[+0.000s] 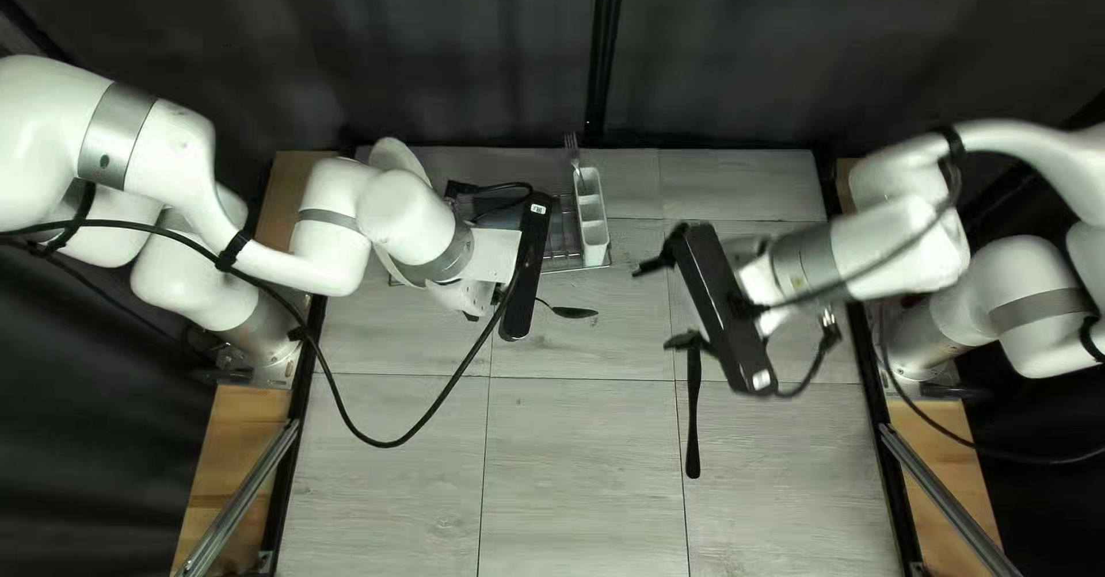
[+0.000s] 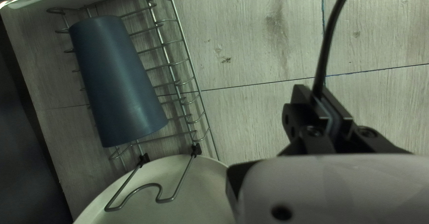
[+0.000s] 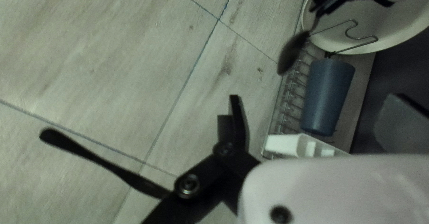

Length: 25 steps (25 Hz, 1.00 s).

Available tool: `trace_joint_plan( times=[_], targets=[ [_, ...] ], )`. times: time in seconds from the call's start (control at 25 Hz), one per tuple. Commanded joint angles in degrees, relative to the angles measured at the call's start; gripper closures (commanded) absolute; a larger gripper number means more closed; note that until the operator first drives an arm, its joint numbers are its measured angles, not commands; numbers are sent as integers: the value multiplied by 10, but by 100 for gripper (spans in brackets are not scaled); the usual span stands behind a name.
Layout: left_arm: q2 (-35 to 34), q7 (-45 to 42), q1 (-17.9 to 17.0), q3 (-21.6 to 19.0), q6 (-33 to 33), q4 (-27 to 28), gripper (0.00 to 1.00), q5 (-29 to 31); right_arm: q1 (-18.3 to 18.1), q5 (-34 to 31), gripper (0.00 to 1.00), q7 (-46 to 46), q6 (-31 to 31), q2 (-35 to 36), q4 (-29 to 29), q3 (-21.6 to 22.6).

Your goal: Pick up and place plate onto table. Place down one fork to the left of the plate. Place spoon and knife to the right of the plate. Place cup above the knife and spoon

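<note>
My left gripper is shut on the black spoon, whose bowl points away from the fingers. In its wrist view, my left gripper pinches the spoon's handle. Near the knife, my right gripper stands wide open; one finger hides the knife's far end. My right gripper has the knife outside one finger. The blue cup lies on the wire rack, beside the white plate. A fork stands in the white caddy.
The wire rack stands near the table's far edge, with the caddy at its right end. My left arm covers part of the rack and plate in the top left view. A dark curtain hangs behind the table.
</note>
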Motion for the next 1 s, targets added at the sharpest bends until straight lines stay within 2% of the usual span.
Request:
trace_joint_plan(
  times=[0.04, 0.2, 0.36, 0.48, 0.56, 0.76, 1.0],
  targets=[
    [3, -80, 5, -31, 26, 6, 100, -5, -7, 17, 0, -14, 117, 22, 67, -16],
    [15, -100, 2, -38, 44, 24, 100, -10, -21, 15, 0, -16, 199, 38, 117, -26],
    [15, -100, 2, -38, 44, 24, 100, -10, -44, 21, 0, -75, 262, 18, 138, -79],
    [15, -100, 2, -38, 44, 24, 100, -10, -54, 32, 0, -119, 299, 30, 165, -121],
    [18, -114, 5, -37, 50, 27, 100, -19, -60, 33, 0, -127, 322, 40, 178, -133],
    [61, -254, -5, -76, 63, 62, 100, -57, -60, 33, 0, -127, 322, 40, 178, -133],
    [64, -255, -3, -72, 58, 59, 100, -63, -60, 33, 0, -127, 322, 40, 178, -133]
  ],
)
